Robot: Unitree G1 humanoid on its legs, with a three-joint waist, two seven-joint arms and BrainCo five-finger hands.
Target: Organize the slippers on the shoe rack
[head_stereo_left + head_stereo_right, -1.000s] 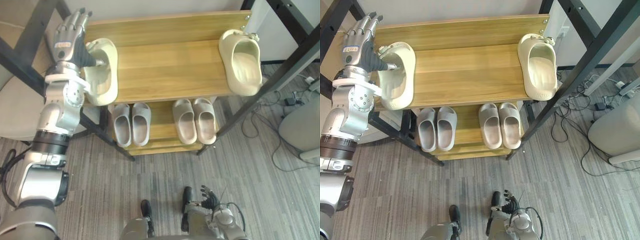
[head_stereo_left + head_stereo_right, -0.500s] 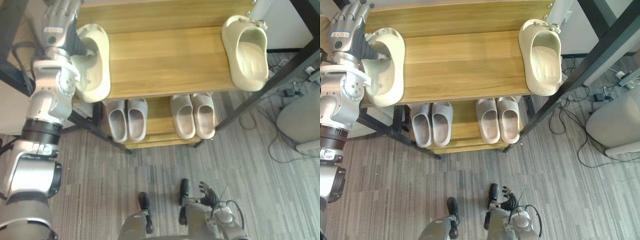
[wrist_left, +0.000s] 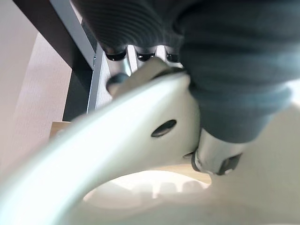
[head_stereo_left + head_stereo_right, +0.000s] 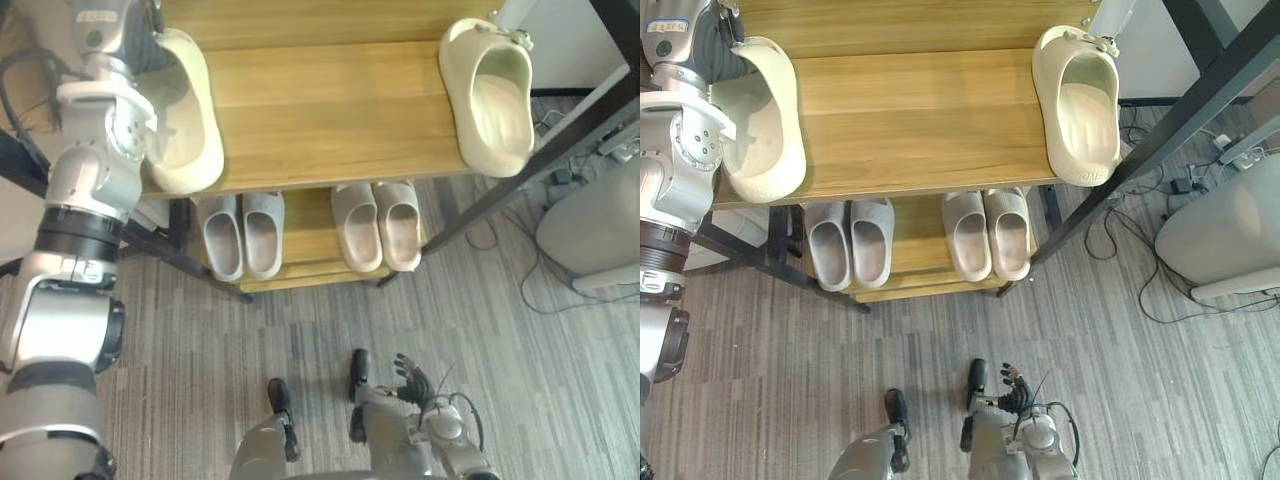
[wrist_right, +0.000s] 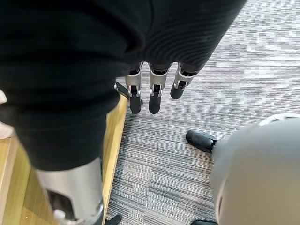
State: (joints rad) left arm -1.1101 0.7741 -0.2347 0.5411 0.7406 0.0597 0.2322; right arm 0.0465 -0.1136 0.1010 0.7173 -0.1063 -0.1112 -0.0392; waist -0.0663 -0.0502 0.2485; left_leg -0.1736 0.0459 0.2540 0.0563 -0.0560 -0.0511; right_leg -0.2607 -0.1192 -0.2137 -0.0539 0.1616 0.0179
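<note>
The left hand (image 3: pixel 234 61) grips a smooth cream clog (image 4: pixel 185 120) by its strap, fingers curled over and thumb beneath, at the left end of the wooden rack's (image 4: pixel 320 110) top shelf. A matching clog (image 4: pixel 495 95) lies at the right end. Two slipper pairs, grey (image 4: pixel 240 235) and beige (image 4: pixel 378 225), sit below. The right hand (image 5: pixel 154 86) hangs above striped carpet (image 4: pixel 520 330), fingers straight and relaxed.

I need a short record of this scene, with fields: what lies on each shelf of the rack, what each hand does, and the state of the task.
top shelf: left cream clog at its left end, right cream clog at its right end, bare wood between them
lower shelf: grey slipper pair on the left, beige slipper pair on the right
left hand: shut on the rim of the left cream clog
right hand: open, low above the floor, holding nothing
task state: cream clogs apart, not yet paired
</note>
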